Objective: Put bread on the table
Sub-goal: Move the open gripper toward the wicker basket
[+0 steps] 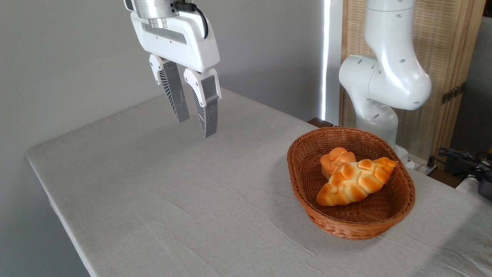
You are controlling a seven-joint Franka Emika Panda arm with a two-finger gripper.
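The claw [196,126] hangs up high over the far left part of the table [161,200], w/ nothing in it. Its two grey fingers [176,96] point down and are wide apart, so it is fully open. It is not touching anything.

The bread [355,182] is the long twisty loaf, shiny gold-orange w/ pale lines. It lies inside the brown basket [307,192] on the right side of the table, well away from the claw. One pointy end faces the front left, the other the back right. A small round bun [335,158] sits just behind it, touching it, also in the basket.

The table has a light grey cloth w/ a few wrinkles. The white robot arm [388,84] stands behind the basket
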